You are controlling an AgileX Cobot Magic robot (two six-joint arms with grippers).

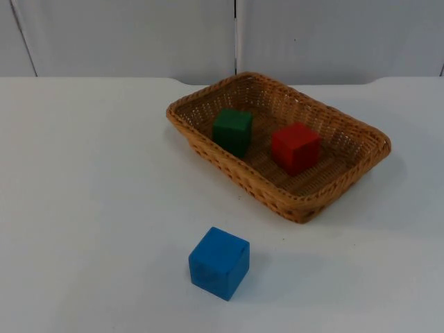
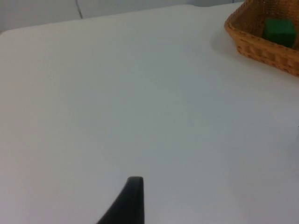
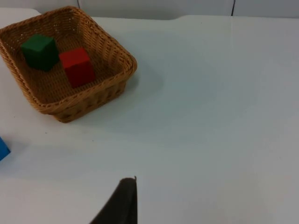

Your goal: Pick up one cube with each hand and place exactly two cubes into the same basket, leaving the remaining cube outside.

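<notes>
A woven wicker basket [image 1: 347,182] stands at the table's middle right. Inside it a green cube [image 1: 232,130] and a red cube [image 1: 296,147] rest side by side, a small gap between them. A blue cube [image 1: 219,262] sits on the table in front of the basket, well apart from it. My left gripper [image 2: 133,198] hangs back over bare table, far from the basket [image 2: 257,46] and the green cube [image 2: 279,31]. My right gripper [image 3: 124,200] waits over bare table on the other side of the basket [image 3: 88,100], which holds the green cube [image 3: 39,51] and the red cube [image 3: 77,66].
The grey partition wall [image 1: 139,35] closes off the far edge of the white table [image 1: 83,194]. An edge of the blue cube [image 3: 3,149] appears in the right wrist view, nearer than the basket.
</notes>
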